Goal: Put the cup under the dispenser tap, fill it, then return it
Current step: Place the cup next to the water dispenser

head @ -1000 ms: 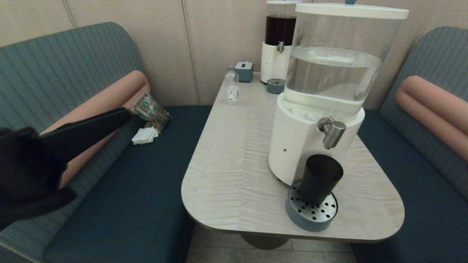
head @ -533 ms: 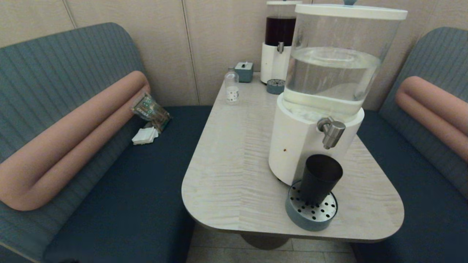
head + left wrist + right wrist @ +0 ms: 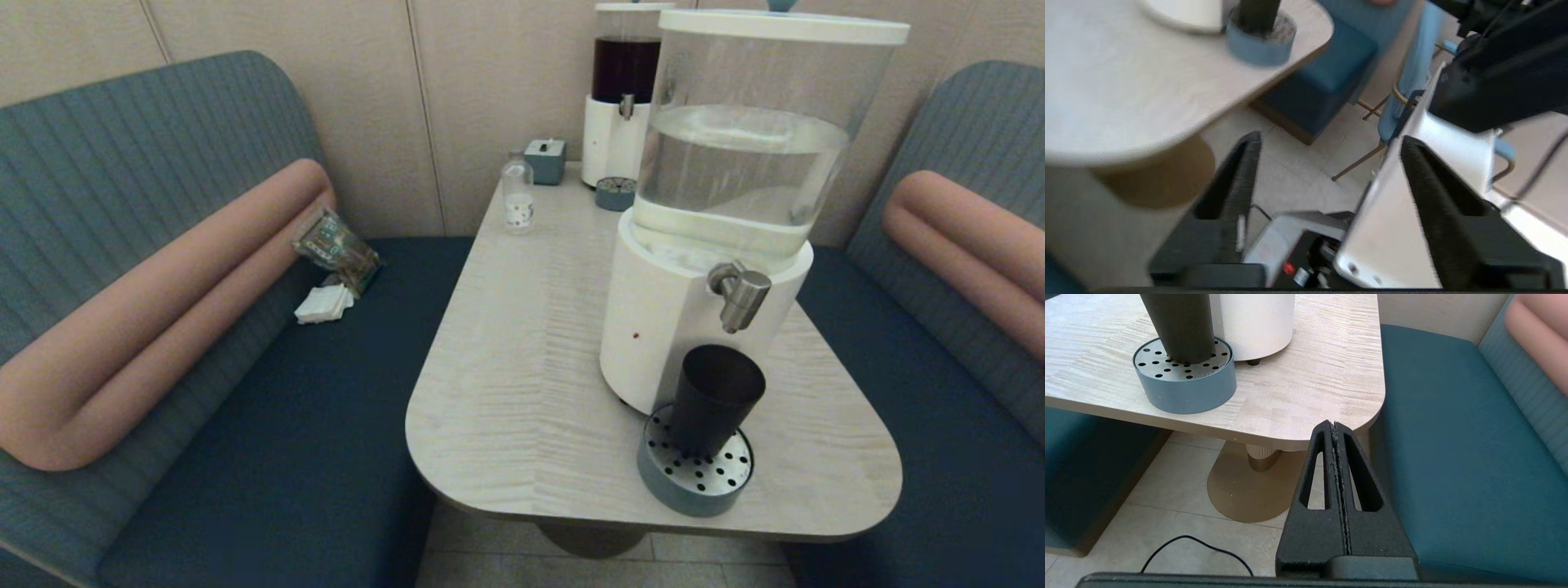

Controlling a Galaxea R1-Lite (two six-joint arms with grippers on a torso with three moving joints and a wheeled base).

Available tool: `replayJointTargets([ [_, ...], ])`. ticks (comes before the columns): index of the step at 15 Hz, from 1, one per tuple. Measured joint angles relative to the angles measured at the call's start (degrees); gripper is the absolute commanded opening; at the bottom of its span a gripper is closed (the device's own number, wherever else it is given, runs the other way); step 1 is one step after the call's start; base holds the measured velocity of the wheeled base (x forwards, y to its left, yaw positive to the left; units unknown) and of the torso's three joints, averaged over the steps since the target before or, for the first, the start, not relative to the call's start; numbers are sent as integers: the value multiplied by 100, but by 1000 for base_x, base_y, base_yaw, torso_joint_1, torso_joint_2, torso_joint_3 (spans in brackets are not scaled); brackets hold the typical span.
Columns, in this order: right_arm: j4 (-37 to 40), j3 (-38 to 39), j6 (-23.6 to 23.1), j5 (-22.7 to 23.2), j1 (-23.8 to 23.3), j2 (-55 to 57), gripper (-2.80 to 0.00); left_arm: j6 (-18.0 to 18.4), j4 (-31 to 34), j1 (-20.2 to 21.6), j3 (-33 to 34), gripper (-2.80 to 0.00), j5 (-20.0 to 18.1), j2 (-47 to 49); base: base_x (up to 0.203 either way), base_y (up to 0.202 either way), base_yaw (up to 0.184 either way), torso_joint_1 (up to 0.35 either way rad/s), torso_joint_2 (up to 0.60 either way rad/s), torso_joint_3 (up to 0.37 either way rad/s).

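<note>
Cup (image 3: 717, 398) sitting on drip tray (image 3: 695, 475) under dispenser tap (image 3: 740, 294), w/ left gripper (image 3: 1327, 175) spread empty, right gripper (image 3: 1334, 426) clenched empty, both hanging below table (image 3: 522, 359); no reach is risking tipping cup

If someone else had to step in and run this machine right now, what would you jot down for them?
Left gripper: jaws open, empty, down below the table edge.
Right gripper: jaws shut, empty, low off the table's corner.
The cup stands upright on the round drip tray, under the dispenser tap.
Done: cup placed. No water is running, and whether the cup is filled can't be told.
Left: fill it if empty, then return it.
</note>
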Motion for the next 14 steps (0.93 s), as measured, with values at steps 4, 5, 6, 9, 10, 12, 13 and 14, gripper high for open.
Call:
replayJointTargets([
  [4,-2,0,0,-1,2,0,-280,681,-2041,11,-299,0,-367,2033,0,0,0,0,0,0],
  [5,-2,0,0,-1,2,0,-280,918,-2590,18,-436,0,-540,2659,0,0,0,0,0,0],
  [6,-2,0,0,-2,2,0,-280,1145,-3109,17,-621,0,-751,3245,0,0,0,0,0,0],
  [9,-2,0,0,-1,2,0,-280,1560,-4214,-4,-1716,0,-1448,4814,0,0,0,0,0,0],
  [10,0,0,0,0,2,0,-280,1620,-4414,-12,-2138,0,-1666,5271,0,0,0,0,0,0],
  [12,-1,0,0,-2,2,0,-280,1682,-4689,-30,-2867,0,-2003,6126,0,0,0,0,0,0],
  [13,-2,0,0,0,2,0,-280,1695,-4762,-48,-3147,0,-2116,6498,0,0,0,0,0,0],
  [14,-2,0,0,-2,2,0,-280,1703,-4804,-123,-3348,0,-2182,6830,0,0,0,0,0,0],
])
